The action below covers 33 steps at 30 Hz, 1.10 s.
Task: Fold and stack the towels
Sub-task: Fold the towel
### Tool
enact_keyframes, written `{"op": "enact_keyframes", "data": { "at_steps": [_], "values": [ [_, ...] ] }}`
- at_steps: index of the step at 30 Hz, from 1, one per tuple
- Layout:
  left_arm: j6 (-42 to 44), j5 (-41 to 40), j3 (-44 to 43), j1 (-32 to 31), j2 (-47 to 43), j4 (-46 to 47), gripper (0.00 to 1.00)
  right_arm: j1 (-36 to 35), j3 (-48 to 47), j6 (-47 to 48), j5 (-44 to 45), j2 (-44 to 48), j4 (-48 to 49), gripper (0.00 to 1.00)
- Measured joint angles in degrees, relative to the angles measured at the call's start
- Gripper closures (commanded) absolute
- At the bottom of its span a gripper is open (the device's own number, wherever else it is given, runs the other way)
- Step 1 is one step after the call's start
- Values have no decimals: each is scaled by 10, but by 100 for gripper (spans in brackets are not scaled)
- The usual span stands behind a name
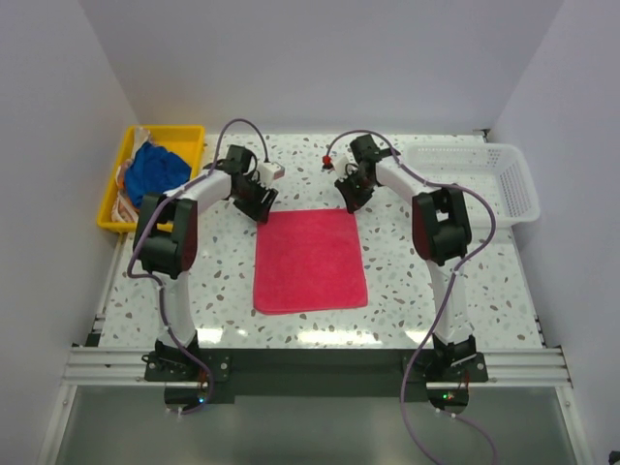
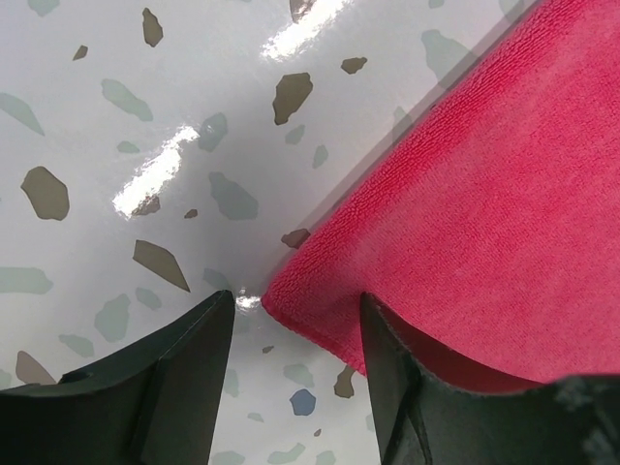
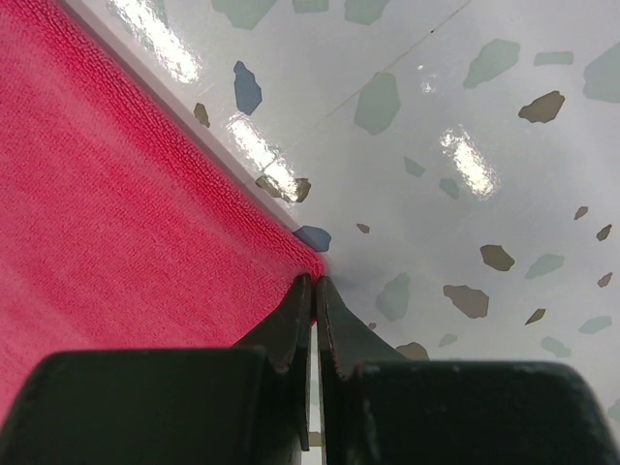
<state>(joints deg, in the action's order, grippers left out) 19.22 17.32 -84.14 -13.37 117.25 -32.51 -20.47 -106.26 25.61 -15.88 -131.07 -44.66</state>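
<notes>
A hot pink towel [image 1: 310, 260] lies flat in the middle of the table. My left gripper [image 1: 260, 205] is at its far left corner, open. In the left wrist view the left gripper [image 2: 296, 302] straddles that corner of the pink towel [image 2: 484, 194], with one finger on the bare table and the other over the cloth. My right gripper [image 1: 351, 199] is at the far right corner. The right wrist view shows the right gripper [image 3: 316, 279] shut, its tips pinching the corner of the pink towel [image 3: 116, 194]. A blue towel [image 1: 155, 167] lies bunched in the yellow tray.
The yellow tray [image 1: 194, 134] stands at the far left, with an orange cloth [image 1: 126, 201] showing under the blue towel. A white mesh basket [image 1: 484, 179] stands at the far right. The speckled tabletop [image 1: 426, 291] surrounds the pink towel.
</notes>
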Motion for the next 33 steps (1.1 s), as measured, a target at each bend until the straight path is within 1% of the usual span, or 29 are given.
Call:
{"op": "enact_keyframes", "data": {
  "at_steps": [1,7,12,16,20,22,26,33],
  "values": [
    [0,-3,0,0,1,0,43,-1,0,0,0,0,0,100],
    [-2,-24,-2,0,3,2,47,-3,6,2,3,3,5,100],
    [-4,-26,-20,0,12,7,50,-3,9,2,4,5,9,100],
    [-7,-26,-24,0,20,10,57,-3,12,2,4,7,12,100],
    [-12,-25,-29,0,26,11,57,-5,16,2,9,10,16,100],
    [-14,-26,-29,0,26,11,62,-6,18,2,12,11,17,100],
    [-17,-37,-29,-4,26,12,64,-6,21,2,14,13,20,100],
    [-23,-78,-16,-19,22,21,64,-7,25,2,17,15,24,100]
  ]
}}
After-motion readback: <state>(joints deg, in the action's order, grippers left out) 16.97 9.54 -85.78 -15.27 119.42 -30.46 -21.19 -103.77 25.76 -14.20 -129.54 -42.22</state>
